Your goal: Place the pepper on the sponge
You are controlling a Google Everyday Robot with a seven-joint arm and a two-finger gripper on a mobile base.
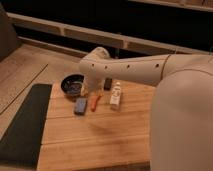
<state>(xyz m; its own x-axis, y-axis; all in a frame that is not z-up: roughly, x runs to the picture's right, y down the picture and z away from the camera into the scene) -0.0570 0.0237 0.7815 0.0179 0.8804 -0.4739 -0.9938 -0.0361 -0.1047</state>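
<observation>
wood table (pixel 100 145) | tool (pixel 102 86) above pepper (pixel 95 103) (beside sponge (pixel 80 106)) | dark mat (pixel 22 125) left

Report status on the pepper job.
Tool high behind the pepper, under the arm. Pepper on the table beside the sponge, not on it. Bottle on pepper's other side.

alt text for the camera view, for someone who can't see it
A white robot arm reaches from the right over a wooden table, its gripper well above an orange-red pepper lying beside a blue-grey sponge. A black bowl, a white bottle and a dark mat sit nearby.
</observation>
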